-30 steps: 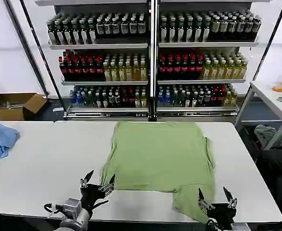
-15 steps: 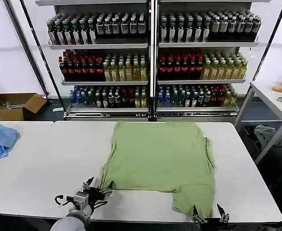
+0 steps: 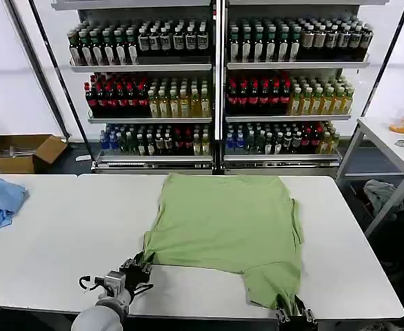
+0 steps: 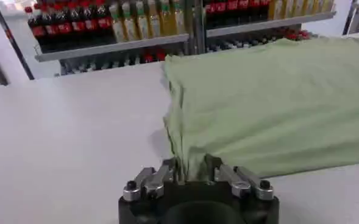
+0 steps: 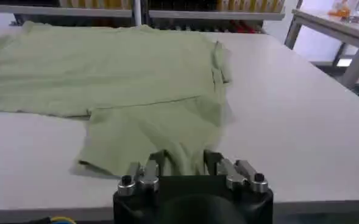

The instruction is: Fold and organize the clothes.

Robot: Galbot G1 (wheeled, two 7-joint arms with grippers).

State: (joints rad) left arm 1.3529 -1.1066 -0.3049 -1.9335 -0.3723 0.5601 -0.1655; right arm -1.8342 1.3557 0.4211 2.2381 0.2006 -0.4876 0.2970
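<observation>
Head view: the light green polo shirt lies spread flat on the white table, with the left gripper at its near left corner and the right gripper at its near right flap. Left wrist view: the fingers are pinched onto a bunched shirt corner. Right wrist view: the fingers are likewise clamped on the flap's edge.

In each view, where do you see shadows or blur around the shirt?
Head view: even light, only a thin shadow under the polo shirt edges. Left wrist view: a soft shadow on the table beside the bunched corner above the left gripper; the shelves behind look blurred. Right wrist view: a faint shadow beside the sleeve near the right gripper.
</observation>
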